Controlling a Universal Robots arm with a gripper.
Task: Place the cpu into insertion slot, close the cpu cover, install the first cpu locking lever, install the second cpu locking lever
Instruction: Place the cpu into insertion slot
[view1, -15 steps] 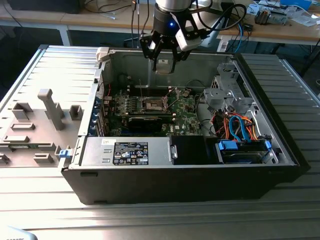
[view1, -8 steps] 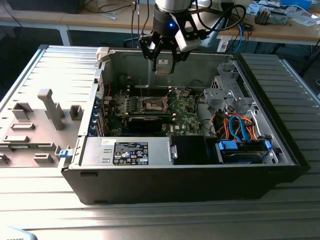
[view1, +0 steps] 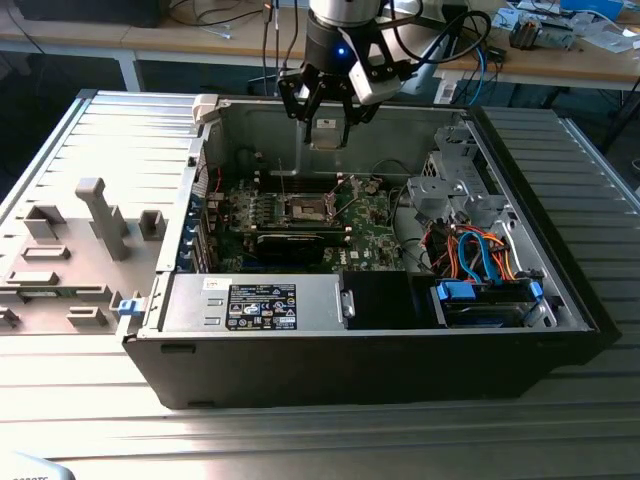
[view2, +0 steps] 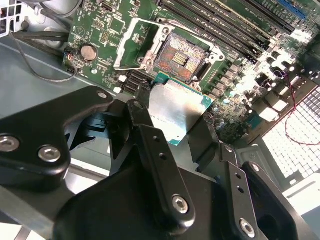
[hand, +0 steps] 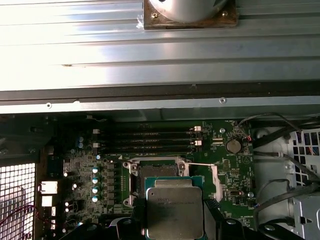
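I have the black two-fingered gripper (view1: 327, 135) at the upper middle of the exterior view, hanging above the open black computer case (view1: 300, 370). Its fingers (view2: 136, 114) pinch the cpu (hand: 175, 212), a small flat square chip with a dull silver-grey metal top, by two opposite edges, clear of the green circuit board (hand: 227, 192). The insertion slot (view2: 180, 57), a small dark square socket with a silvery rim, sits bare at the centre of the exterior view, apart from the chip. The cpu cover (view2: 122, 47), a thin silvery frame plate, stands open beside it. I judge the first step is in hand: placing the chip. That calls for squaring it over the socket and lowering it flat and gently.
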